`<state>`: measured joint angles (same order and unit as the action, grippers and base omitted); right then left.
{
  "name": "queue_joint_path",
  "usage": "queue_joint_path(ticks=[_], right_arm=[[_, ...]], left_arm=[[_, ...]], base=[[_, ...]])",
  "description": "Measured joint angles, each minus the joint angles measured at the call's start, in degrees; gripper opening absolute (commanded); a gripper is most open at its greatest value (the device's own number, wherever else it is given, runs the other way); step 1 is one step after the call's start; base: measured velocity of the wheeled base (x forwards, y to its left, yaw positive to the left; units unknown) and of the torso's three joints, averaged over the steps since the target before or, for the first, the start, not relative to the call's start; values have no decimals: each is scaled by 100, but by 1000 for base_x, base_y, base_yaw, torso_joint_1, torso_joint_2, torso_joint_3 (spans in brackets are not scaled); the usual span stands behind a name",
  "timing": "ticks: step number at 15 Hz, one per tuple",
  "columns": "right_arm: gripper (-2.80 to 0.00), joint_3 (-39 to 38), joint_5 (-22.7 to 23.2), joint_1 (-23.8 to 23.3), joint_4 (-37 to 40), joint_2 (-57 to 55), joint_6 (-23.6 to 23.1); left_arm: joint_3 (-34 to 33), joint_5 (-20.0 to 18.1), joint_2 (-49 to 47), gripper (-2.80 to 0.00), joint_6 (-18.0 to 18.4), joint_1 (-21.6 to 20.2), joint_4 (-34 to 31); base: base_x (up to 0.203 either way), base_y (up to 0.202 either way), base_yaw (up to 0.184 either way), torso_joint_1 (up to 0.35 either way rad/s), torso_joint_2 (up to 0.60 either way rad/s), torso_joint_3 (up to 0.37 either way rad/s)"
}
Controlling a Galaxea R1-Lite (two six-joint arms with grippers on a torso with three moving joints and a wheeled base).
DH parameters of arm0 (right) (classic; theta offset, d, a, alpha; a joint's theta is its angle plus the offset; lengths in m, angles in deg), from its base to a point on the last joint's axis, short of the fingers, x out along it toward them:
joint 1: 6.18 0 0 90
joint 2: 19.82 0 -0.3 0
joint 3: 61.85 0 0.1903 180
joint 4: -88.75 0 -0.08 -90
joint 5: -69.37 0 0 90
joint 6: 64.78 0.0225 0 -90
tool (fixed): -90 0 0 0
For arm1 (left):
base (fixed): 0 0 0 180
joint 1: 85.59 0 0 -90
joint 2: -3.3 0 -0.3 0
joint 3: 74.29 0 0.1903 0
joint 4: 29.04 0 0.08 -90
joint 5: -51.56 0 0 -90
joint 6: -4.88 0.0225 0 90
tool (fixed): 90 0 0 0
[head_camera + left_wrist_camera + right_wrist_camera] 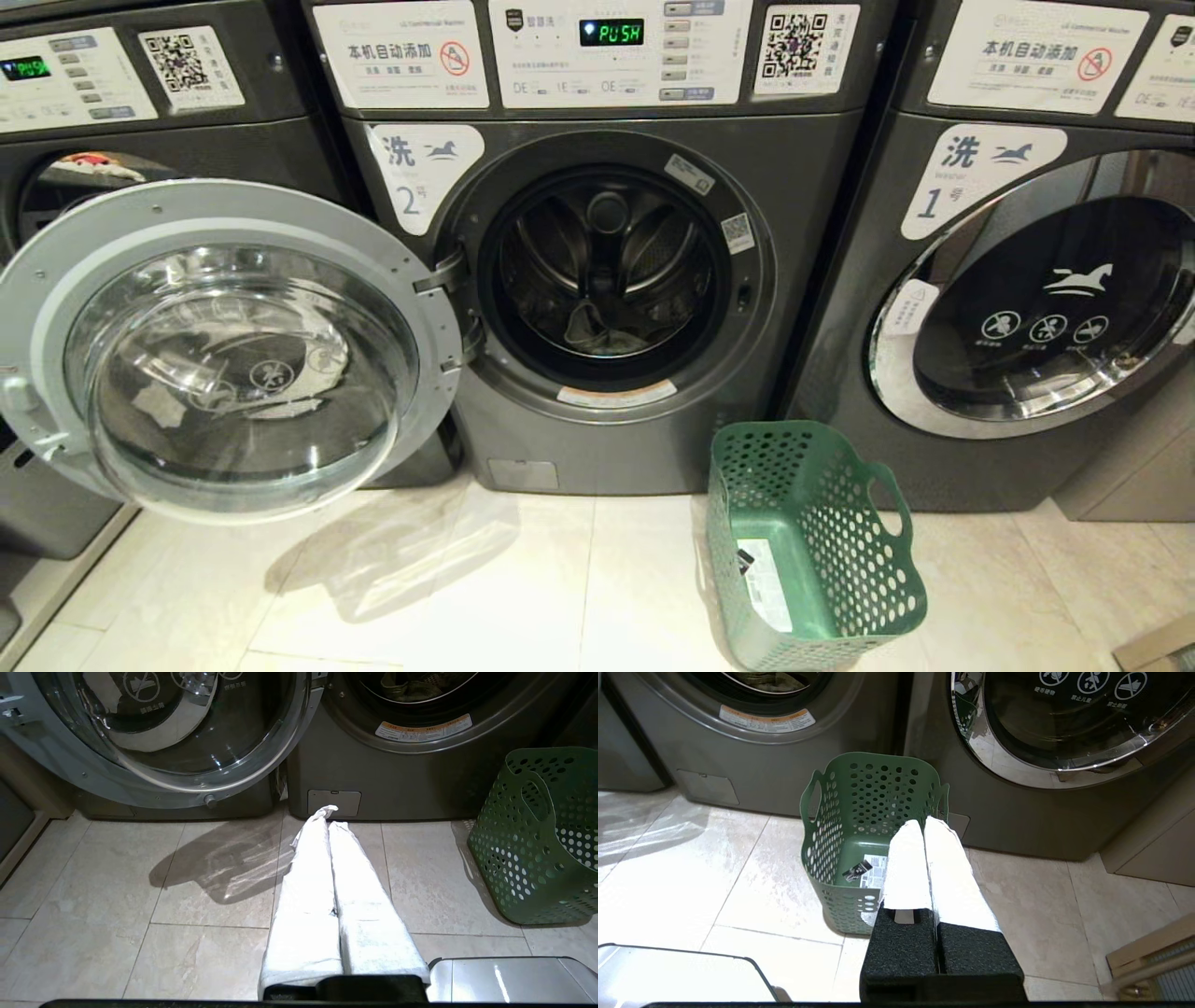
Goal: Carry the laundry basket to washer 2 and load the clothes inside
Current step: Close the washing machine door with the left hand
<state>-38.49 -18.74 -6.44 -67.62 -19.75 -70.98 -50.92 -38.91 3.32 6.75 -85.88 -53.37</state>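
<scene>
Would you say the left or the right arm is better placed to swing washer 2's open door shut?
Probably left: the open door hangs on that side, beyond the shut left gripper; the right gripper points at the empty laundry basket.

Three washers (597,280) (one open), one basket (812,551)

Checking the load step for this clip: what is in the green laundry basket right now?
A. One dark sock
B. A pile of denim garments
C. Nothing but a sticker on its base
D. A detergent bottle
C. The laundry basket stands on the floor before washer 2 with only the white sticker on its base, while the clothes lie inside the open drum.
</scene>
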Motion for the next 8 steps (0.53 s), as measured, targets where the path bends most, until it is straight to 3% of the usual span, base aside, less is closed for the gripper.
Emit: queue_joint_path(ticks=[3,6,8], right_arm=[[-280,0,-5,0,0,0,-15],[-280,0,-11,0,-5,0,1],[-280,0,-11,0,-9,0,35]], left_arm=[[0,1,0,-280,4,-1,-1],[0,-48,0,-280,362,-1,2],[130,-22,-2,-280,419,-1,116]], base=[[0,0,0,0,0,0],[0,0,0,0,0,0],[0,0,0,0,0,0]])
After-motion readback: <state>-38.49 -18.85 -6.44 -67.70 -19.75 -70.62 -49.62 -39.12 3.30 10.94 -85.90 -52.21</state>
